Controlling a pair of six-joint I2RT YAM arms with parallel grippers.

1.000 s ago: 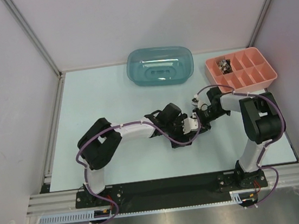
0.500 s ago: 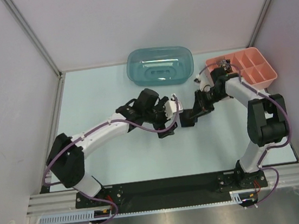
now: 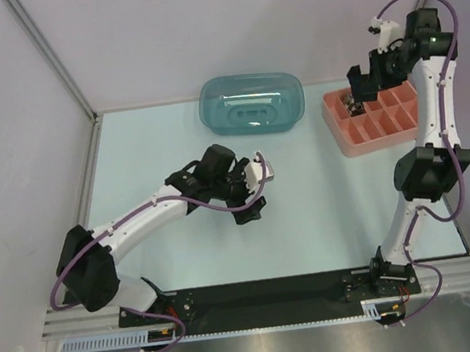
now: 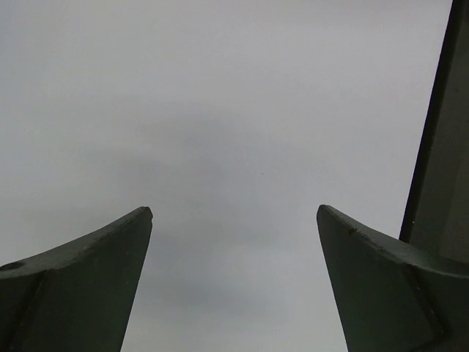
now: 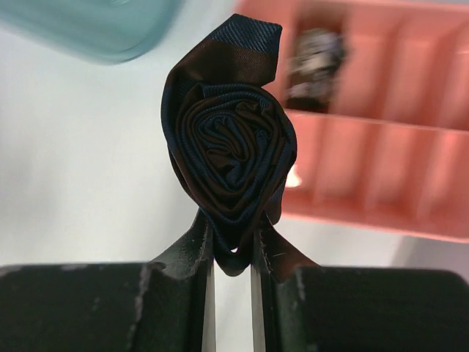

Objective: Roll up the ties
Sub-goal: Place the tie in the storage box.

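A dark navy-black tie [image 5: 231, 158], rolled into a tight coil with its pointed tip sticking up, is pinched between the fingers of my right gripper [image 5: 231, 227]. In the top view the right gripper [image 3: 364, 83] is raised high above the back-left corner of the pink tray [image 3: 382, 119], and the tie is hard to make out there. Another rolled tie [image 3: 349, 106] sits in the second compartment from the left in the tray's back row and also shows in the right wrist view [image 5: 315, 62]. My left gripper [image 3: 258, 189] is open and empty over mid-table. Its wrist view [image 4: 234, 213] shows the pale table top, with a dark edge at the right.
A teal plastic bin [image 3: 252, 103] stands at the back centre and also shows in the right wrist view [image 5: 95, 26]. The pink tray [image 5: 381, 147] has several compartments. Grey walls close in the left, back and right sides.
My right arm has lifted the rolled tie from mid-table up and back to above the pink tray. My left arm has drawn back to the left, away from the right gripper.
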